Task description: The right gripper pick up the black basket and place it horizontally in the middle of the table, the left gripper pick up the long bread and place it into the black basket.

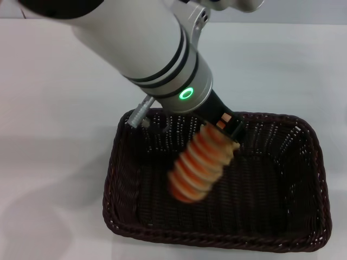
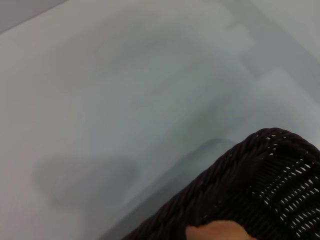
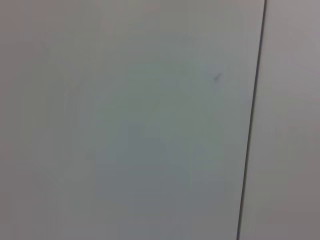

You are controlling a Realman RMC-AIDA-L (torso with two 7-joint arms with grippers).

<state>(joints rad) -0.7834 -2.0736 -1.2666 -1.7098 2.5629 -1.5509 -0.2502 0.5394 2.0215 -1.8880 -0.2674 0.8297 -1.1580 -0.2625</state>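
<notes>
The black basket [image 1: 130,162] lies lengthwise on the white table [image 1: 54,108], toward the near right of the head view. My left gripper [image 1: 223,129], on the arm with the green-lit ring, reaches down over the basket's far side. It is opening at the upper end of the long bread [image 1: 200,165]. The orange and cream striped loaf hangs tilted inside the basket, its lower end blurred above the floor. In the left wrist view a corner of the basket [image 2: 250,165] rim and a sliver of the bread [image 2: 220,232] show. The right gripper is out of view.
The left arm [image 1: 146,43] crosses the upper middle of the head view and hides part of the basket's far rim. White table surrounds the basket to the left and behind. The right wrist view shows only a pale surface with a thin dark seam [image 3: 252,120].
</notes>
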